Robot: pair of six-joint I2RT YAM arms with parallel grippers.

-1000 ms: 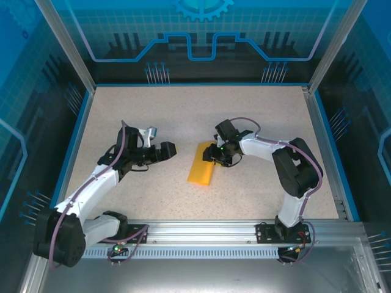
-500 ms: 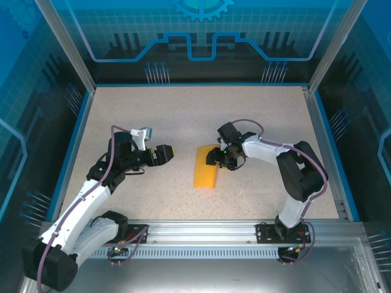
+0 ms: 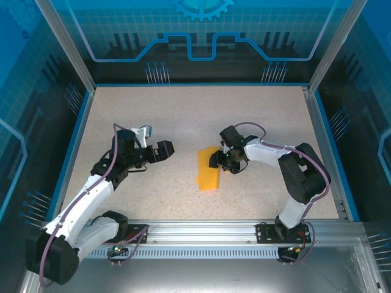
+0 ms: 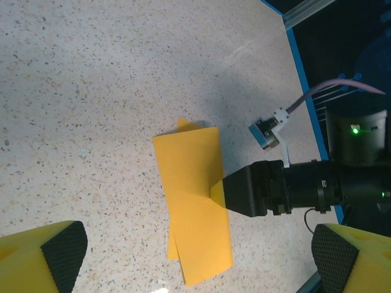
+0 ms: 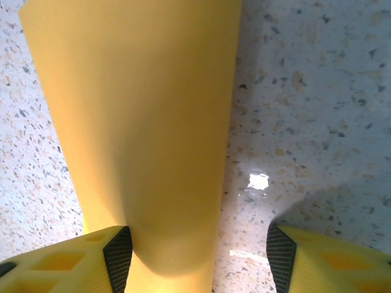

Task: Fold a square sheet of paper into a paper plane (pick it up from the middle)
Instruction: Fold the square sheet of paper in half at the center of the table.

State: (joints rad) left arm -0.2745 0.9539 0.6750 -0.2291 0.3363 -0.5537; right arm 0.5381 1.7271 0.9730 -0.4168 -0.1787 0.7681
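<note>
The square sheet of paper (image 3: 208,170) is orange-yellow and lies folded into a long narrow strip mid-table, its two layers slightly fanned apart at the near end (image 4: 197,213). My right gripper (image 3: 215,160) sits low at the strip's right edge, open. In the right wrist view the paper (image 5: 140,122) curls up between the jaws and leans on the left fingertip (image 5: 117,256), well apart from the other fingertip. My left gripper (image 3: 166,149) hovers left of the strip, wide open, nothing between its fingers (image 4: 61,251).
The speckled table (image 3: 183,116) is bounded by a blue rim (image 3: 76,146) and aluminium frame posts. The arms' base rail (image 3: 201,232) runs along the near edge. The right arm's black wrist (image 4: 287,186) shows beyond the paper in the left wrist view.
The right jaws have spread wider around the paper's edge. The strip has slid slightly right and nearer and turned more upright. The left arm's elbow shifted while its gripper stayed open.
</note>
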